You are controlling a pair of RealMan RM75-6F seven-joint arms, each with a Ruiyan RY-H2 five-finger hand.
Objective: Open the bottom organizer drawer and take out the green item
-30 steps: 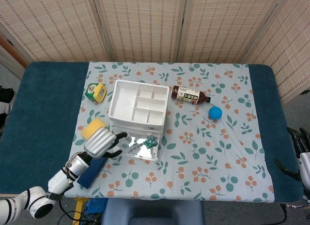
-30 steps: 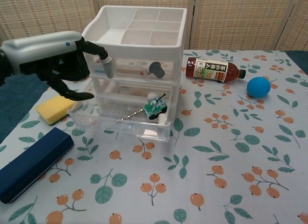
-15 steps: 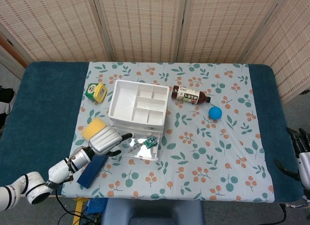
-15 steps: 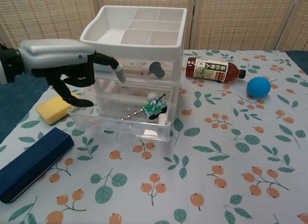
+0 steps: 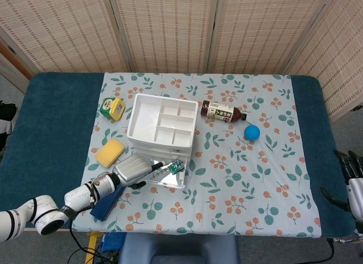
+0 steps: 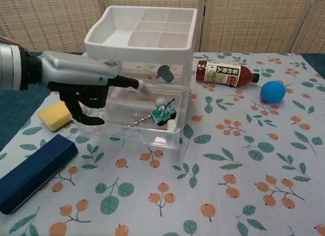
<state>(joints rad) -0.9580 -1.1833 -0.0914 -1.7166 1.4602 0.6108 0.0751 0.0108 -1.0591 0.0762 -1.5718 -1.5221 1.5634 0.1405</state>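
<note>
Nearest you, a dark blue case is lying flat on the floral cloth; your left hand is reaching over the pulled-out bottom drawer of the white organizer, fingers spread and gripping nothing — one is stretching toward the green item, which is sitting inside the drawer near its right side; contact is hard to judge. Beside it, a yellow sponge. Your right hand is barely showing at the table's edge — its fingers can't be read.

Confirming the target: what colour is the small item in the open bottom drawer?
Green small item, clearest in the chest view.
</note>
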